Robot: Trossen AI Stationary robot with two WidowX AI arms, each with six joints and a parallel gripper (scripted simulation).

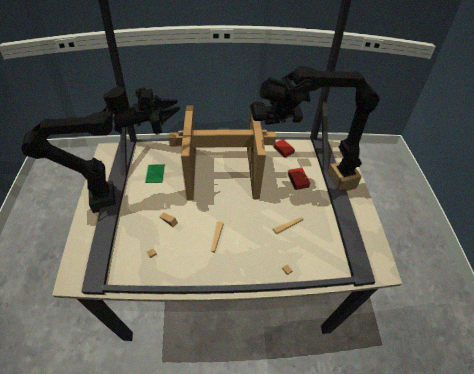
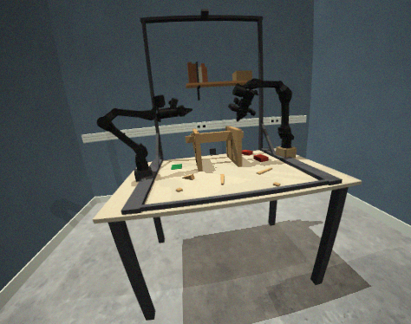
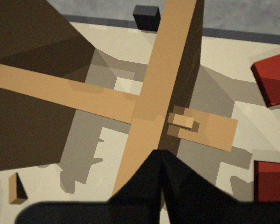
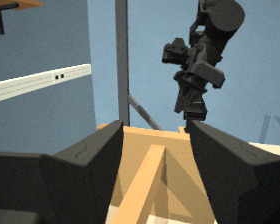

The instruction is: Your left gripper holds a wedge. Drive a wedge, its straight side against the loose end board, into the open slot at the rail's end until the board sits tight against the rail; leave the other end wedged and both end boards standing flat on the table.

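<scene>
Small tan wooden wedge point(image 3: 183, 120) sits in the slot point(image 3: 195, 127); left tool point(image 1: 273, 121) point(image 2: 239, 119) point(image 3: 161, 151) point(image 4: 178, 110) closed, empty. We'd press straight down, keeping the board point(image 1: 258, 165) point(image 2: 236, 149) point(image 3: 166, 65) point(image 4: 135, 142) upright.

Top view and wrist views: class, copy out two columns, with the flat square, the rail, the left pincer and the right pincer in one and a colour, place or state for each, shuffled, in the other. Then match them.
1. flat square
2. rail
3. left pincer
4. right pincer

A. fingers apart, nothing between them
B. green
C. fingers together, holding nothing
D. running between the end boards

Pairs: 1-B, 2-D, 3-C, 4-A
</scene>
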